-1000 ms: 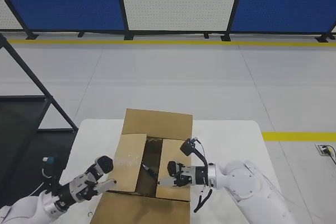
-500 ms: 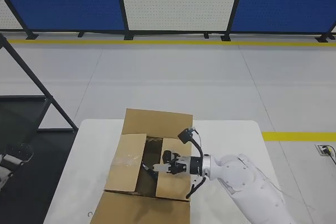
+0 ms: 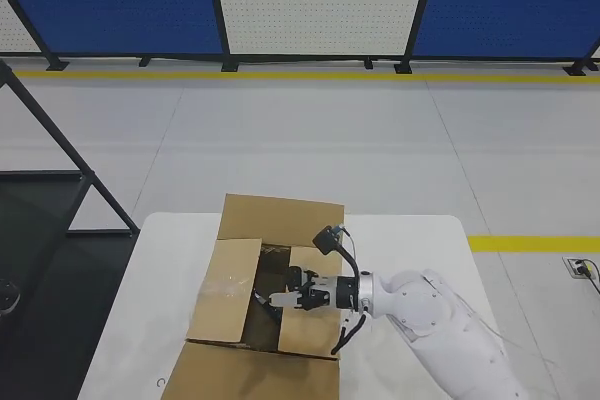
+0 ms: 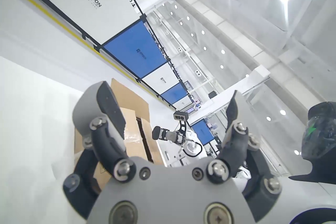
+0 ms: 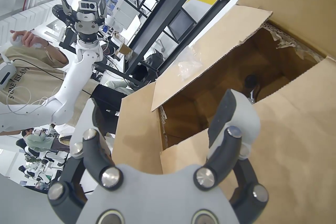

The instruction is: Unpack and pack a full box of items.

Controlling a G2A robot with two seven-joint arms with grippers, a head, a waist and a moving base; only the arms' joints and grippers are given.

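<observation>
Gaping brown cardbd box (image 3: 280, 218), flaps half open, dark item (image 5: 250, 82) inside.

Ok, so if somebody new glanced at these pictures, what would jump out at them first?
The brown cardboard box in the middle of the white table, its top flaps partly open onto a dark inside. Next, the right gripper, open, poised over the gap between the flaps, where a dark item lies. The left gripper, also open, is held high off to the side, away from the box.
</observation>
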